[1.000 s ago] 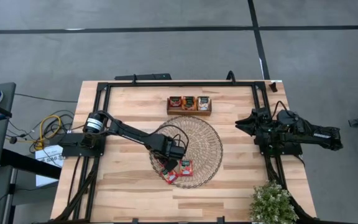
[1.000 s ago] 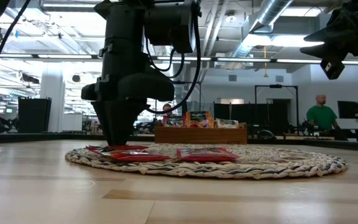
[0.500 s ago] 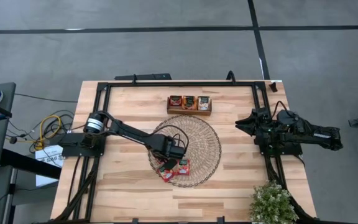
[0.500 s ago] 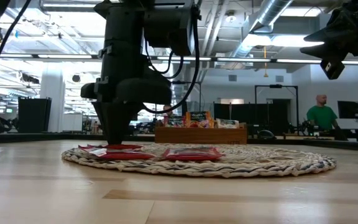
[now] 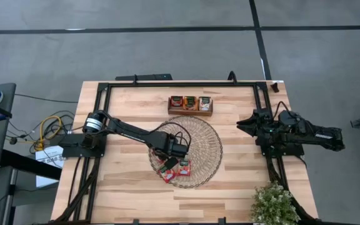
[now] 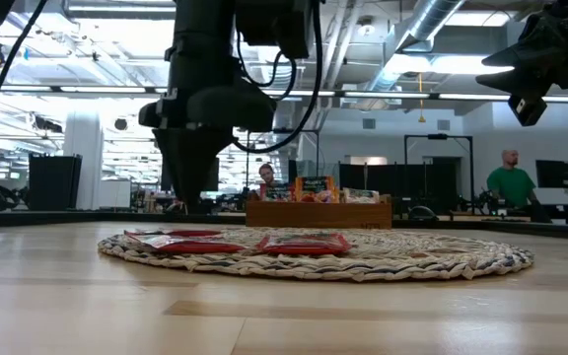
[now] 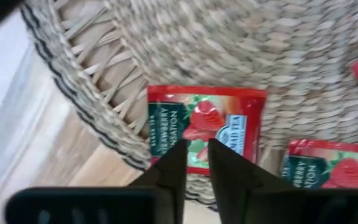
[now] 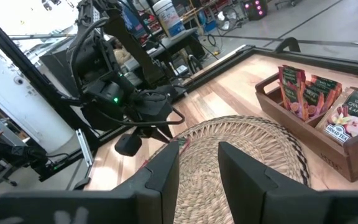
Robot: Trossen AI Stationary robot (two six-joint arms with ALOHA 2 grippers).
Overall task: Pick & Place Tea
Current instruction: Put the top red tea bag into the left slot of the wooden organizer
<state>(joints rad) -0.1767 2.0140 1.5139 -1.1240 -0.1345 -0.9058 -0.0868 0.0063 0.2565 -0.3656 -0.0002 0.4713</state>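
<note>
Red tea sachets (image 7: 222, 124) (image 7: 328, 168) lie flat on the round woven mat (image 5: 199, 140) near its near-left rim; the low view shows them (image 6: 180, 240) (image 6: 304, 242) resting on the weave. My left gripper (image 7: 196, 149) points straight down just above one sachet, its fingers a narrow gap apart with nothing between them; in the low view it (image 6: 190, 202) hangs clear of the mat. More sachets stand in the wooden tray (image 5: 190, 113) behind the mat. My right gripper (image 8: 197, 149) waits open at the table's right side (image 5: 242, 125).
A potted plant (image 5: 274, 203) stands at the near right corner. Black frame rails (image 5: 180, 84) run along the table's far edge and sides. A person in green (image 6: 509, 182) is in the room beyond the table. Bare wood lies in front of the mat.
My left gripper has gone up from the sachets on the mat and now hangs clear above them; the sachets stay lying on the mat. The mat with its sachets has slid a little toward the table's left edge.
</note>
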